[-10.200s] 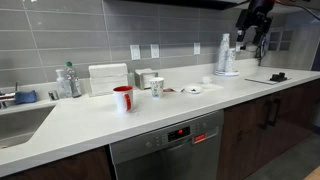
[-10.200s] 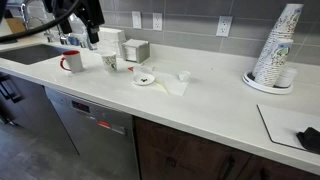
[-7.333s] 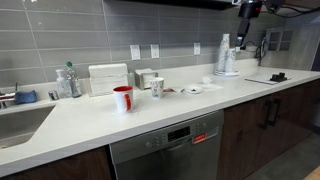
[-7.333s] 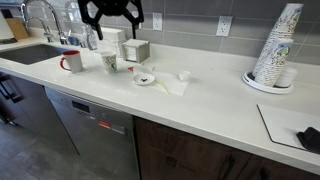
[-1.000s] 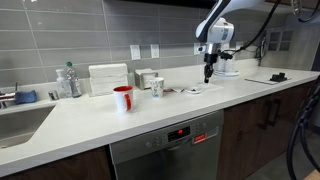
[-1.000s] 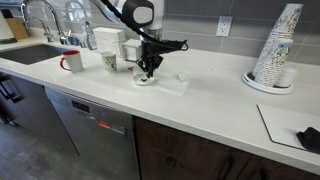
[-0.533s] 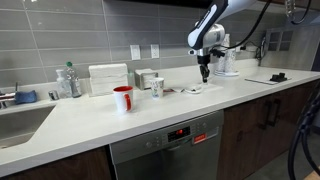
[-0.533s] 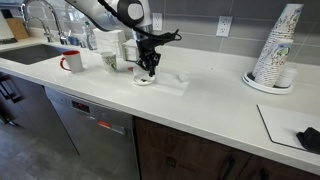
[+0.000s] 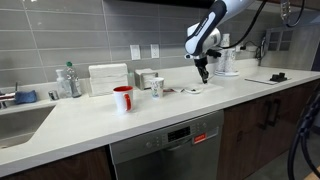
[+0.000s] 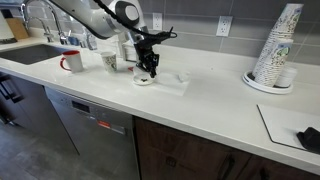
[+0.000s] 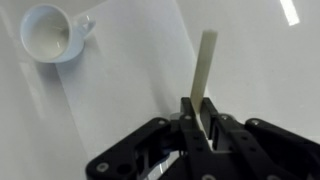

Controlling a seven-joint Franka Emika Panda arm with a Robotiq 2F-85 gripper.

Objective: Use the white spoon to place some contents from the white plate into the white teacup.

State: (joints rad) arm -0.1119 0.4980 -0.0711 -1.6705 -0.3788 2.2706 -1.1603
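1. Wrist view: the gripper (image 11: 200,120) is closed narrow on the handle of the white spoon (image 11: 206,60). The handle sticks out past the fingertips, and the spoon's bowl is hidden.
2. Same view: the white teacup (image 11: 52,32) stands upright at the top left corner, well apart from the spoon. Its inside looks bare.
3. In an exterior view, the gripper (image 10: 148,68) hangs over the paper beside the white plate (image 10: 145,80) on the counter (image 10: 200,100). I cannot tell whether the spoon touches the plate.
4. The teacup (image 10: 183,76) sits near the plate, on the side toward the stack of paper cups (image 10: 275,45).
5. Against 10.2 s ago: the arm was then raised high and away from the plate; it has come down to the plate.
6. Against 1.0 s and 0.5 s ago: the gripper has stayed beside the plate, while the arm above it has swung toward the red mug (image 10: 71,62).
7. Plate, teacup, red mug and the cup with greenish marks (image 10: 110,62) have not shifted in any earlier frame.
8. In an exterior view, the gripper (image 9: 202,73) is just beside the plate (image 9: 191,90).
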